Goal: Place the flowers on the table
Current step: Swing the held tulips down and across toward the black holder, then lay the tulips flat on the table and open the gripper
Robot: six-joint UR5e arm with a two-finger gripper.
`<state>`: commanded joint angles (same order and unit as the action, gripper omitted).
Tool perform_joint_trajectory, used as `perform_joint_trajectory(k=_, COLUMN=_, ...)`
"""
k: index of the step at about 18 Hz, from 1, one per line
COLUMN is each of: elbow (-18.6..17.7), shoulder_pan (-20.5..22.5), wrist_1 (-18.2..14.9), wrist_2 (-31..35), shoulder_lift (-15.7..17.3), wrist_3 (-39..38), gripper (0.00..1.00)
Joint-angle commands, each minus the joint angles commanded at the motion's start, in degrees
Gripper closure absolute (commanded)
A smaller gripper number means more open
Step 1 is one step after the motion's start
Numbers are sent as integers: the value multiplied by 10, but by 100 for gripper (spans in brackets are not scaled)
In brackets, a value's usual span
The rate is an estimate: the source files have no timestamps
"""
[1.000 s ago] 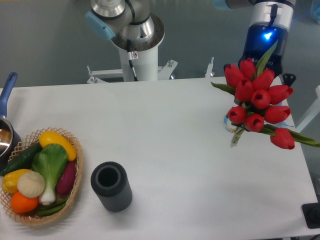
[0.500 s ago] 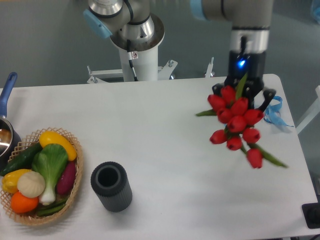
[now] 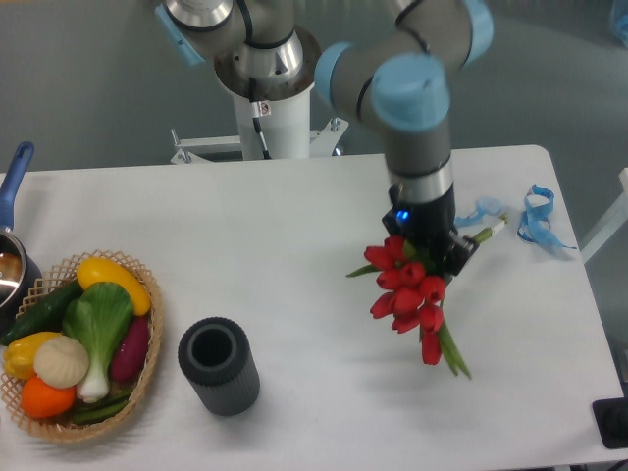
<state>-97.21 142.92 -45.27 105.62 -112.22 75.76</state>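
The flowers [image 3: 407, 292], a bunch of red tulips with green leaves, hang blooms down and toward me from my gripper [image 3: 432, 245]. The gripper is shut on their stems, whose cut ends [image 3: 489, 232] stick out to the right. The bunch is held over the white table [image 3: 294, 245], right of the middle; I cannot tell if the blooms touch the surface. The gripper's fingers are mostly hidden behind the blooms and the wrist.
A dark grey ribbed cylinder [image 3: 218, 365] stands at the front, left of the middle. A wicker basket of vegetables [image 3: 80, 345] sits at the front left, with a blue-handled pot [image 3: 12, 257] behind it. Blue ribbon scraps [image 3: 535, 216] lie at the back right.
The arm has carried the flowers from the right edge toward the table's middle and lowered them. The wrist has turned, so the blooms now point down and forward.
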Motion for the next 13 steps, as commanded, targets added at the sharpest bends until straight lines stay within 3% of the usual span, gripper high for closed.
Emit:
perform_joint_trajectory(k=5, elbow=18, shoulder_pan=-12, wrist_1=3, wrist_2=4, shoulder_lift=-63, wrist_3=-2, gripper=56)
perform_joint_trajectory(k=11, elbow=37, shoulder_pan=-18, wrist_1=2, wrist_2=1, shoulder_lift=-91, wrist_3=-6, gripper=54)
perform_joint_trajectory(k=12, elbow=37, shoulder_pan=-18, wrist_1=2, wrist_2=1, shoulder_lift=-92, wrist_3=-6, gripper=50)
perform_joint_trajectory(k=13, elbow=38, shoulder_pan=-18, wrist_1=2, wrist_2=2, shoulder_lift=-92, wrist_3=-4, gripper=37)
